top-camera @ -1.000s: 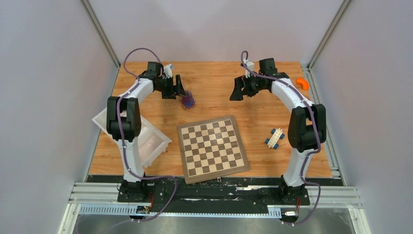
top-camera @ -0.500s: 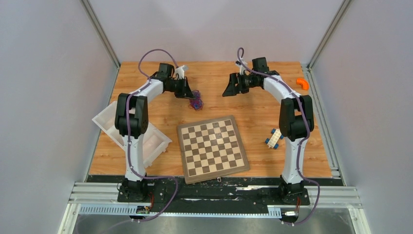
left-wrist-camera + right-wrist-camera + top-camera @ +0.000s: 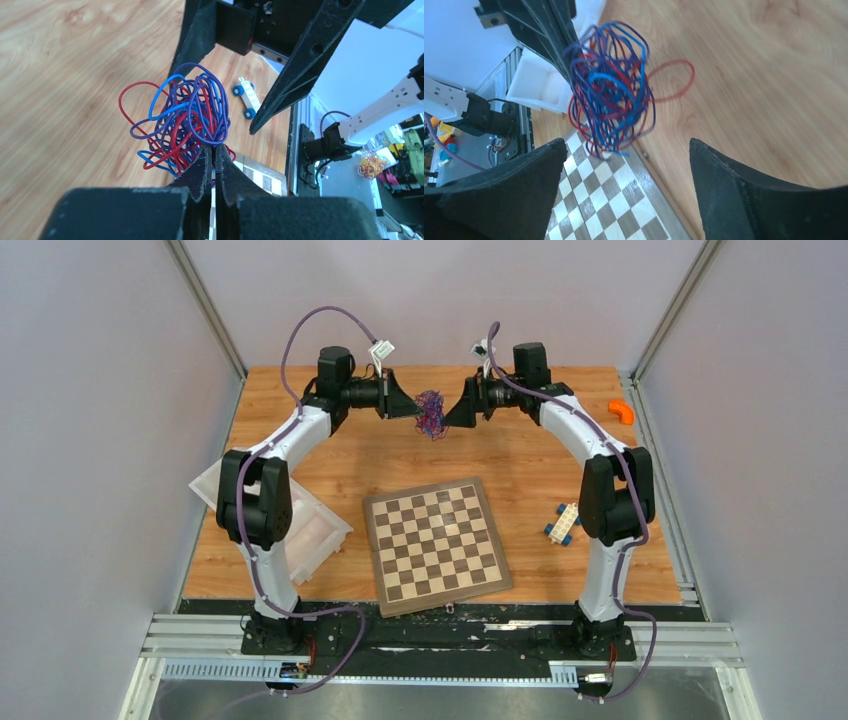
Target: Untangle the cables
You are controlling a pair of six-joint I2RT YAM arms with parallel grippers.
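Observation:
The cables [image 3: 431, 412] are a tangled ball of thin red, blue and purple wires hanging in the air above the back of the table. My left gripper [image 3: 414, 408] is shut on strands at the ball's left side. In the left wrist view its jaws [image 3: 215, 148] pinch together at the base of the cables [image 3: 186, 117]. My right gripper [image 3: 452, 410] faces it from the right, open, its fingers just short of the ball. In the right wrist view the cables [image 3: 610, 95] hang ahead of the wide-apart right gripper [image 3: 628, 143], touching neither finger.
A chessboard [image 3: 437, 545] lies on the wooden table [image 3: 520, 460] below and in front of the grippers. A white tray [image 3: 312, 537] sits at the left by the left arm. A blue and white toy block [image 3: 565, 523] and an orange piece [image 3: 622, 410] are on the right.
The left gripper shut on the cables, lifted them off the table and carried them right toward the middle. The right gripper swung left to face the ball, its jaws narrowing slightly.

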